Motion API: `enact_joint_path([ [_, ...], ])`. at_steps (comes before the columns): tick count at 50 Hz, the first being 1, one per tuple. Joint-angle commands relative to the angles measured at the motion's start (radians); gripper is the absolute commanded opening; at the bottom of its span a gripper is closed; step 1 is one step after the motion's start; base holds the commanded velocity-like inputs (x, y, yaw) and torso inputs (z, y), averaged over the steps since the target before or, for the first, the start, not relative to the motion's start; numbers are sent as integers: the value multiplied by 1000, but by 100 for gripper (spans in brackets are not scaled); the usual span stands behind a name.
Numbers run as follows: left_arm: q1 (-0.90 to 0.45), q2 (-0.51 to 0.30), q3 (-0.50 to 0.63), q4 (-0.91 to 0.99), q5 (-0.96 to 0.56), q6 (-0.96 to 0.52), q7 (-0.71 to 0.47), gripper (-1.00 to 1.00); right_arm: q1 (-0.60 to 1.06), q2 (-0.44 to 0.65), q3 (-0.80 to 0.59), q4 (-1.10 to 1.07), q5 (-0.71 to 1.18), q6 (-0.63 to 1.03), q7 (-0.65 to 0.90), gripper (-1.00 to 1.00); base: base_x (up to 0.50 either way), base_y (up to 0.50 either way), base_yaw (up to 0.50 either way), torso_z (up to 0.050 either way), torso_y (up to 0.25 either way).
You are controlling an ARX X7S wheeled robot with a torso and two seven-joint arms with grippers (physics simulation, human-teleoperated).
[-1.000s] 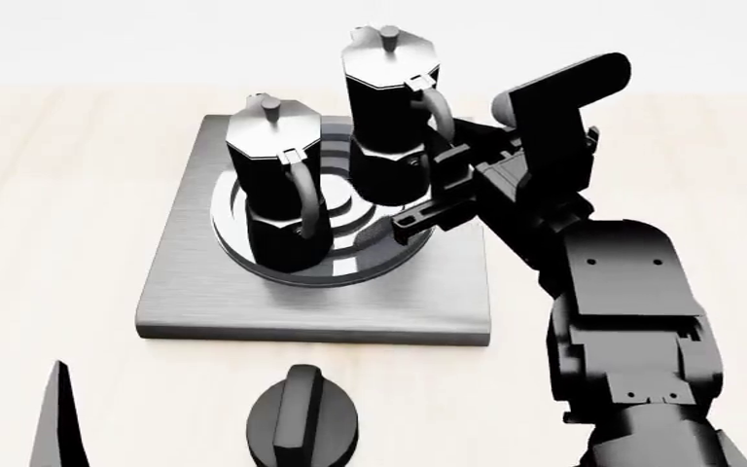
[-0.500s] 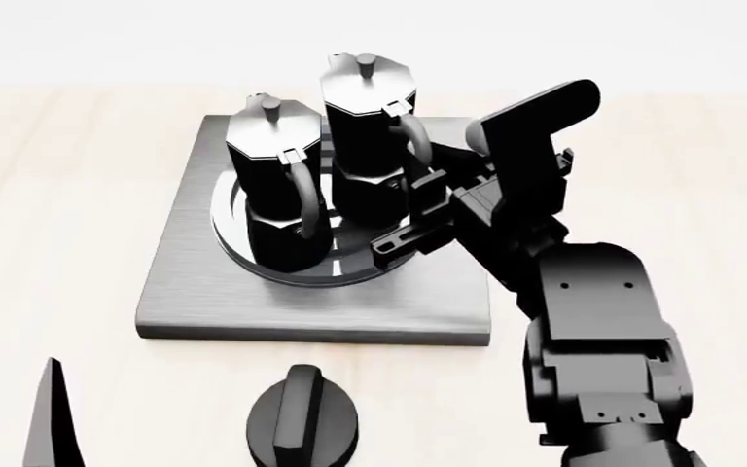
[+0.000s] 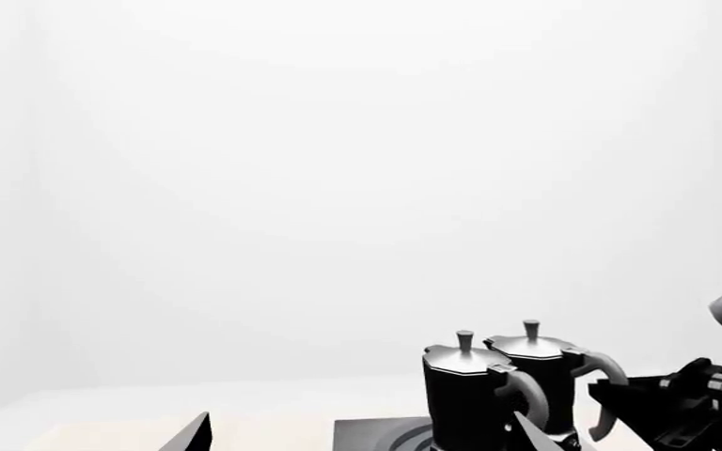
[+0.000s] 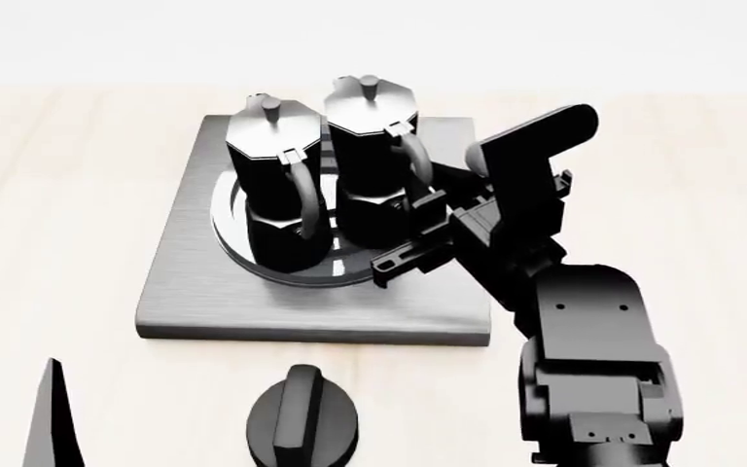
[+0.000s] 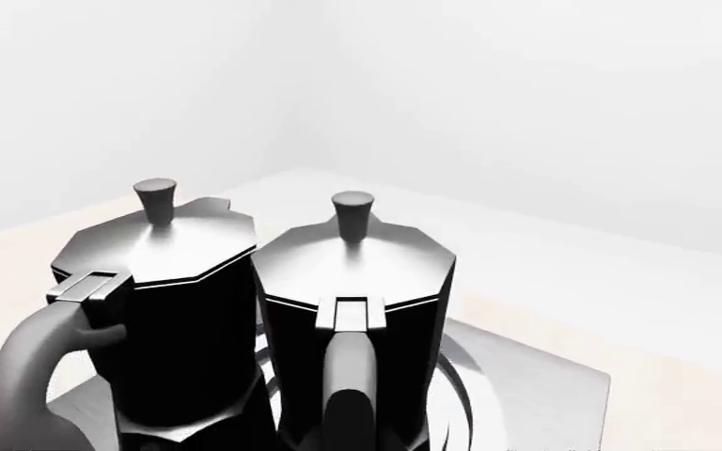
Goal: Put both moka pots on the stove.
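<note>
Our right pincer (image 4: 415, 229) sits at the curved handle of the second pot (image 4: 371, 161), and from the head view we judge that it is closed on that handle, though the black fingers merge with the black pot and the wrist camera shows only their tips. That pot now stands over the ring burner of the stove (image 4: 186, 292), just beside the first pot (image 4: 276, 185), the two bodies so near that we cannot tell whether they touch. Here lies the risk: if we let go while the base is not yet flat on the burner, the pot could rock and knock its neighbour, and if we draw the arm back at a slant a finger could hook the handle and drag or tip the pot off the ring. A clean opening and a straight retreat away from the handle look safest to us. Our left pincer shows only as a dark sliver at the low left edge of the head view, so we cannot tell its state. The round knob (image 4: 302, 418) lies on the table (image 4: 50, 204) in front of the stove, well apart from the pots. Against the frame a second ago, the second pot has come down and moved toward the first, and our right arm has shifted left with it.
</note>
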Motion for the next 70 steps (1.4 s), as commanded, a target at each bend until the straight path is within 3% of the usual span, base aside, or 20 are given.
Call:
enact_joint_path([
  [1,-1,-2,0,6,-2,-5,-4,100,-2,-9,113,-1,-50,-19,-4,-100,0,0,0,0,0],
  [29,-2,-5,6,5,-1,-2,-6,100,-23,-11,195,-1,-133,-8,-15,-100,0,0,0,0,0],
  [30,-2,-5,6,4,-2,-2,-6,100,-21,-12,197,-1,-134,-10,-14,100,0,0,0,0,0],
  [42,-3,-3,12,-5,0,4,-6,100,-23,-28,211,-51,-135,-54,-42,100,0,0,0,0,0],
  [43,-3,-4,12,-3,1,4,-6,100,-56,-29,210,-145,-134,-7,-38,100,0,0,0,0,0],
  [44,-2,-6,9,5,-2,0,-8,100,-160,-32,223,-295,-106,143,-33,100,0,0,0,0,0],
  [48,-1,-4,11,-3,2,5,-9,100,-342,-49,284,-895,-15,371,27,100,0,0,0,0,0],
  [51,1,-5,17,3,7,4,-9,100,-442,-74,312,-1274,49,454,84,100,0,0,0,0,0],
  [55,0,-10,8,8,-1,0,-11,100,-529,-90,318,-1576,124,551,213,100,0,0,0,0,0],
  [62,-1,-10,4,9,-4,3,-15,100,-672,-86,293,-1888,110,637,408,100,0,0,0,0,0],
  [70,1,-11,4,10,-2,8,-17,100,-817,-65,211,-1995,36,588,502,100,0,0,0,0,0],
])
